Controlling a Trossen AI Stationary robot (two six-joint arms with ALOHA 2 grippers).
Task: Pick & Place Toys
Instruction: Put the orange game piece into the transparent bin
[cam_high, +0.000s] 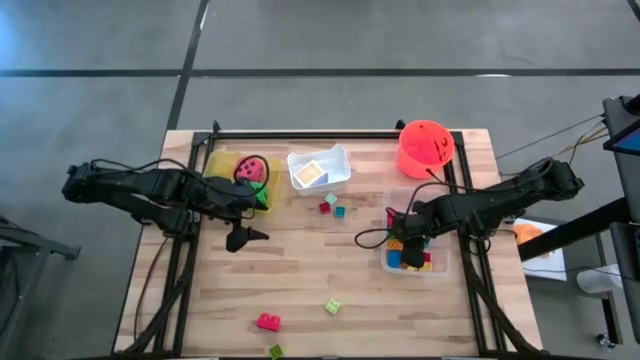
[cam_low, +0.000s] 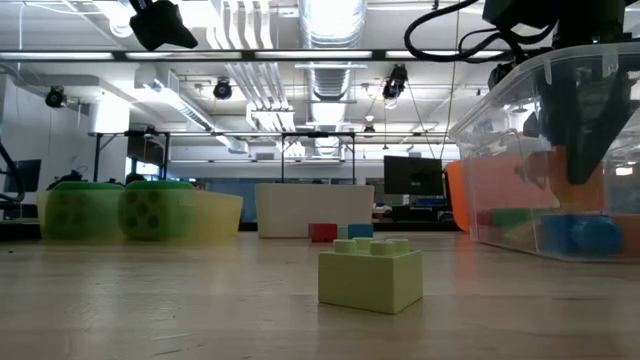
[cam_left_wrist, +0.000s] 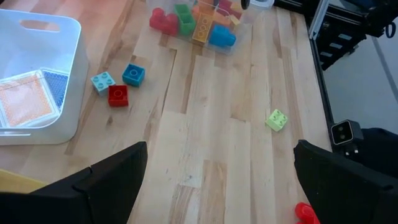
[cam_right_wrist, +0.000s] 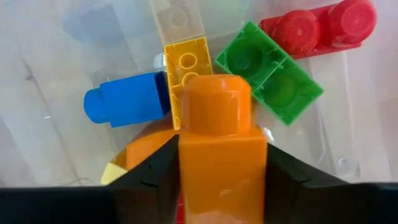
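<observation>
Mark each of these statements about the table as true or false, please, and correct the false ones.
1. The right pincer holds an orange brick over the clear tray. True.
2. The left pincer grips a green die. False: it is open and empty, above bare table.
3. The white tray contains cards. True.
4. The orange-red bucket lies tipped over. False: it stands upright at the far right corner.
5. A blue, a light blue and a red brick lie beside the white tray. True.
</observation>
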